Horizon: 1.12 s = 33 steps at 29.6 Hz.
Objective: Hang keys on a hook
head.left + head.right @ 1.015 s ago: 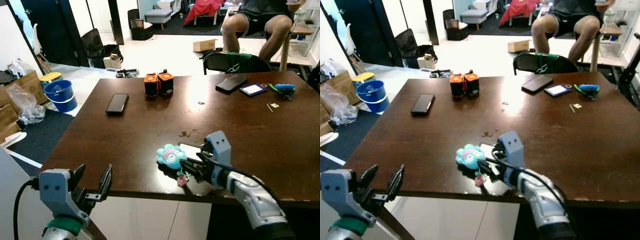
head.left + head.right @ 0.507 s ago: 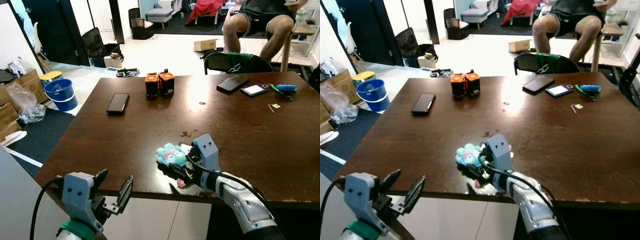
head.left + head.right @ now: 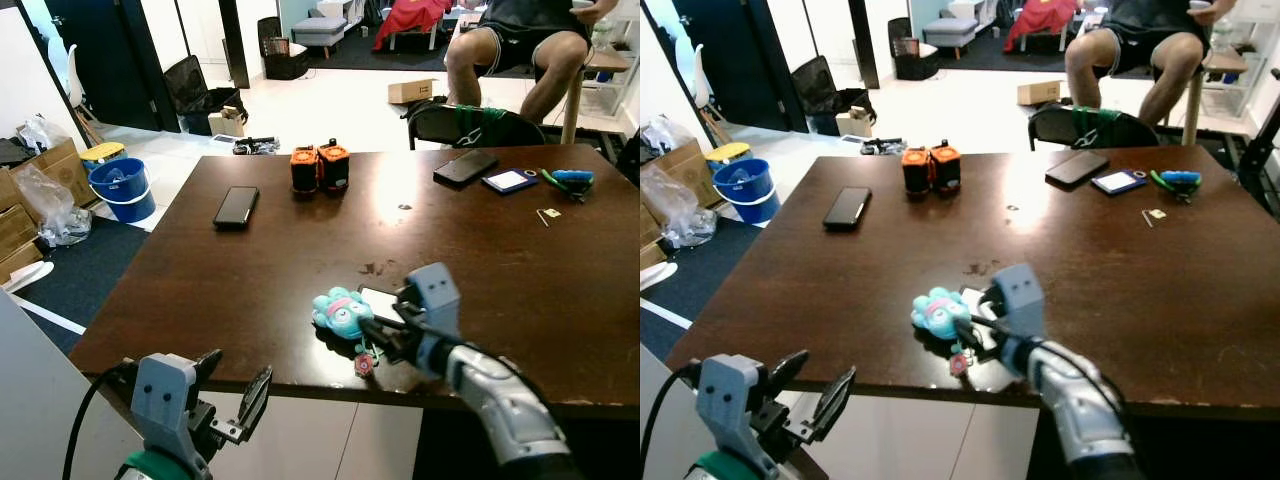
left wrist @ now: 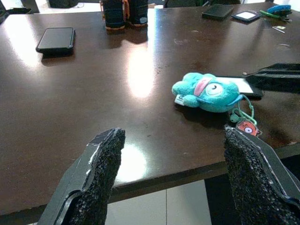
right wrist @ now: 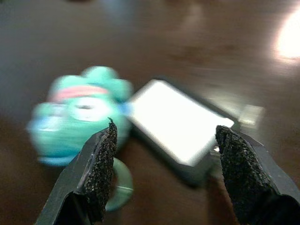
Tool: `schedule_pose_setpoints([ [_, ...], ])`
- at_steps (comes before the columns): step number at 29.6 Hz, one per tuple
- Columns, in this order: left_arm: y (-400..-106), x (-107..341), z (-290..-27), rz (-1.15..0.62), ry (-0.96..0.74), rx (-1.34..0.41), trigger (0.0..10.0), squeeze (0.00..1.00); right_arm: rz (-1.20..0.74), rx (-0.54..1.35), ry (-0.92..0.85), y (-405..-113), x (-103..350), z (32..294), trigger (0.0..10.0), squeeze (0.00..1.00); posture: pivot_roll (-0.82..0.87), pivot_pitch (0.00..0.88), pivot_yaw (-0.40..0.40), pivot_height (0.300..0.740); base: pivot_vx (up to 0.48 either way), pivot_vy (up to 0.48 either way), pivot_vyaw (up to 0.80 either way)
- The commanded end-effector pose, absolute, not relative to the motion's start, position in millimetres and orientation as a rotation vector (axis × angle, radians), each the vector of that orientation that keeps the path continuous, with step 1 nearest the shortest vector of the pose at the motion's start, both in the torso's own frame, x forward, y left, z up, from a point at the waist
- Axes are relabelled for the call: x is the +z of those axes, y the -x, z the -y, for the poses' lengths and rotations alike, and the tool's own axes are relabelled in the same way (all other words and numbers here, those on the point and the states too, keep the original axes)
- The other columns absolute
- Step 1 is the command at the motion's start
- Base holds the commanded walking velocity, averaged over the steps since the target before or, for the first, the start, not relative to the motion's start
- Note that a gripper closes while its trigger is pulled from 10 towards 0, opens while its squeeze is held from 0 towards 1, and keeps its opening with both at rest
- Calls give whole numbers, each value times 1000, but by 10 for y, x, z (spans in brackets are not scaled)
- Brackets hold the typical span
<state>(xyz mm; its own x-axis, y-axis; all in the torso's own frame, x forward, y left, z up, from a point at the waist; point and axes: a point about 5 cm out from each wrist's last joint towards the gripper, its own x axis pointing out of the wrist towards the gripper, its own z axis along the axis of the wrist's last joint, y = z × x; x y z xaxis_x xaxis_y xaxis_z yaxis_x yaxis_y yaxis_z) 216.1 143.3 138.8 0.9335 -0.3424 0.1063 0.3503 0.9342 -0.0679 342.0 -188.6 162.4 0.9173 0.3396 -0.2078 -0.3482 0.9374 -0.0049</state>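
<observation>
Backing off from where it was half a second ago, the right end effector [image 3: 385, 335] is hovering wide open just beside the teal plush keychain [image 3: 342, 312], which is lying near the bench [image 3: 250, 290] front edge against a white card [image 3: 383, 300]. The left end effector [image 3: 232, 391], also wide open, is held out level at that edge. A shallow grab risks nudging the plush off. The right wrist view reveals the green ring [image 5: 117, 187] between the fingers.

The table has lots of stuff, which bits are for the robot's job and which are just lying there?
For the job:
teal plush keychain
right gripper, open beside it

Just lying about:
black phone
orange-topped batteries
white card
blue bucket
left gripper, idle
</observation>
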Motion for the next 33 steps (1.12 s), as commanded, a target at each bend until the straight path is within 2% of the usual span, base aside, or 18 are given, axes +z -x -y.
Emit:
schedule_pose_setpoints([
  [1, -2131, 1398, -1455, 91, 70, -359, 10000, 0, -243, 353, 28, -3410, 1551, 1885, 10000, 0, -172, 59, 150, 740, 0, 0, 0],
  [6, -2133, 1395, -1438, 88, 71, -368, 10000, 0, -326, 429, 58, -3344, 1459, 1856, 10000, 0, -175, 59, 151, 740, 0, 0, 0],
  [14, -2128, 1391, -1443, 85, 68, -365, 10000, 0, -365, 550, 44, -3245, 1378, 1583, 10000, 0, -172, 62, 150, 740, 0, 0, 0],
  [27, -2119, 1381, -1441, 80, 70, -366, 10000, 0, -436, 623, 58, -3155, 1262, 1458, 10000, 0, -171, 63, 147, 740, 0, 0, 0],
  [28, -2112, 1376, -1442, 78, 70, -366, 10000, 0, -448, 630, 54, -3142, 1250, 1445, 5255, 0, -171, 63, 147, 740, 0, 0, 0],
  [30, -2112, 1376, -1442, 78, 70, -366, 10000, 0, -448, 630, 54, -3142, 1250, 1445, 5255, 0, -171, 63, 147, 740, 0, 0, 0],
  [31, -2112, 1375, -1440, 77, 70, -366, 10000, 0, -453, 635, 51, -3138, 1248, 1439, 3804, 0, -170, 64, 143, 740, 0, 0, 0],
  [32, -2112, 1375, -1440, 77, 70, -366, 10000, 0, -453, 635, 51, -3138, 1248, 1439, 3804, 0, -170, 64, 143, 740, 0, 0, 0],
  [33, -2113, 1374, -1438, 77, 70, -366, 10000, 0, -457, 638, 49, -3131, 1248, 1433, 0, 0, -170, 64, 143, 740, 0, 0, 0],
])
